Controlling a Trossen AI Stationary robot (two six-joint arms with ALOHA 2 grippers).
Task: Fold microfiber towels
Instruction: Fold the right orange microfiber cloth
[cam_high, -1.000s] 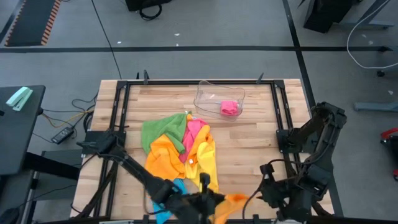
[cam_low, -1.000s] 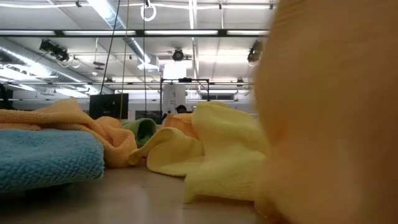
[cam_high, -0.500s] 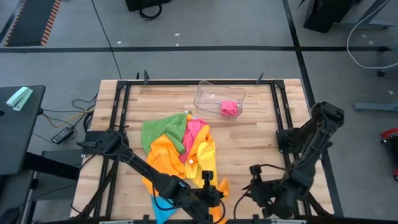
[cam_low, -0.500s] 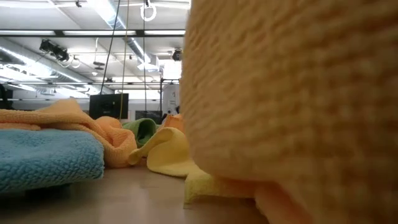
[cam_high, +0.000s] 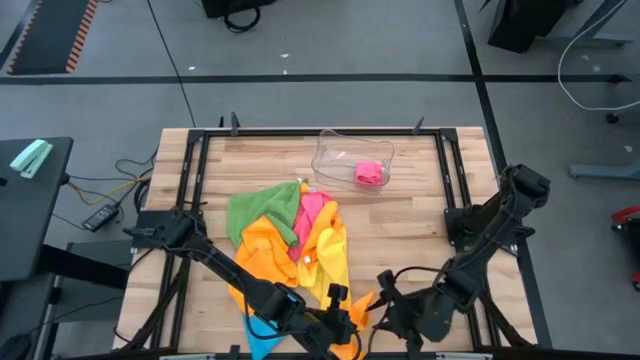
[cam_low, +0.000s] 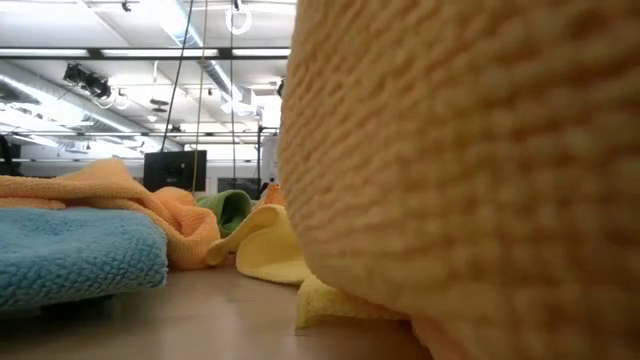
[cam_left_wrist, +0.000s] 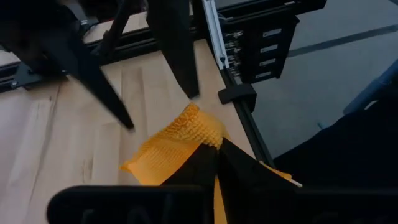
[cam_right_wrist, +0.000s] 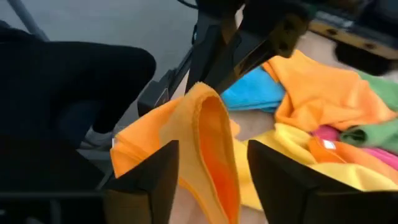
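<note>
- Two grippers meet at the table's near edge, both at one orange towel.
- Of the two, the left gripper is pinched tight on that orange towel, its two dark fingers closed together over the cloth's folded corner.
- Opposite it, the right gripper has its two fingers spread apart with the orange towel hanging in the gap between them; whether either finger touches the cloth cannot be told.
- From above, the left gripper and the right gripper sit close together, with a bit of the orange towel showing between them.
- One blue towel lies just beside the left gripper, at the near edge of the wooden table.
- One heap of towels spreads from there toward the table's middle: two more orange towels, one yellow towel, one pink towel and one green towel, all overlapping.
- One clear plastic tray stands at the far side of the table, well apart from the heap, with one more pink cloth inside it.
- At table height, the held orange towel fills most of the frame, with the blue towel and the yellow towel on the wood behind it.
</note>
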